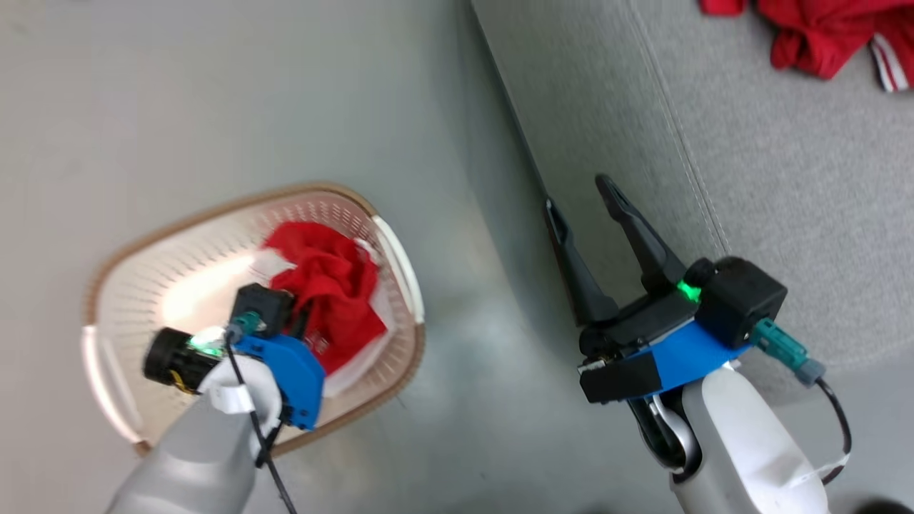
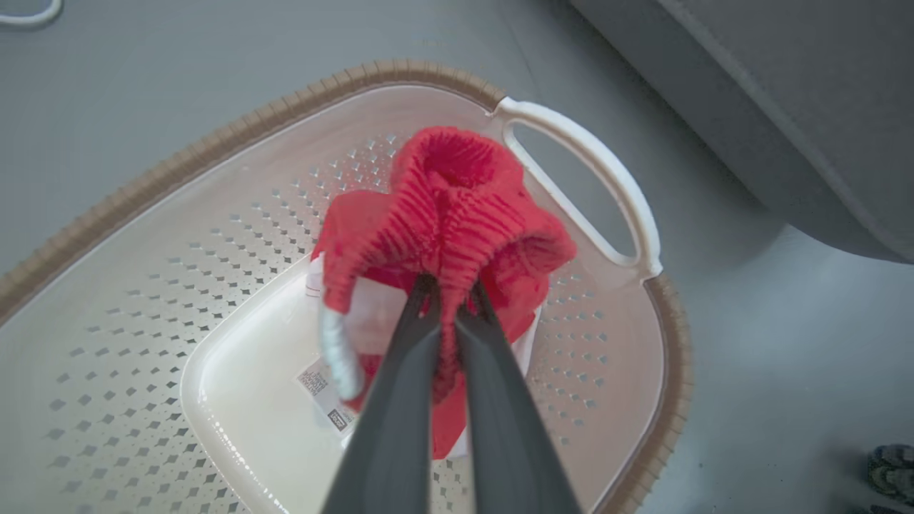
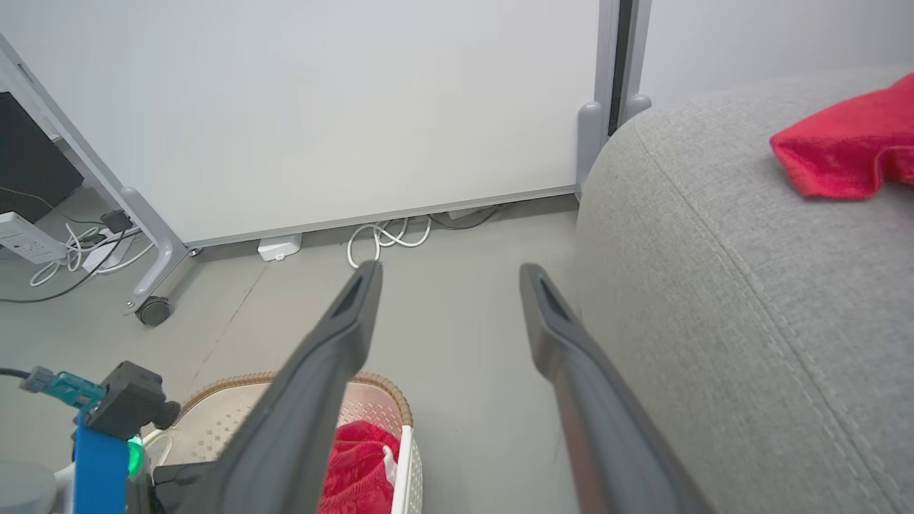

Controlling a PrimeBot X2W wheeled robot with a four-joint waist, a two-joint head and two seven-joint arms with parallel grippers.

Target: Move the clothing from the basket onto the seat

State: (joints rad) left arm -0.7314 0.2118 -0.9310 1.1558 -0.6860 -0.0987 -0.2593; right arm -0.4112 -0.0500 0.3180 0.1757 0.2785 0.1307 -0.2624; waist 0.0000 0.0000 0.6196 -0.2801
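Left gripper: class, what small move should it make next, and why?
Probably lift straight up. The left gripper is shut on the red garment, which is inside the basket; it must clear its rim before swinging toward the seat.

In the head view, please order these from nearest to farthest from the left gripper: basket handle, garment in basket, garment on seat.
1. garment in basket: held in the jaws.
2. basket handle: just to the right.
3. garment on seat: far upper right.
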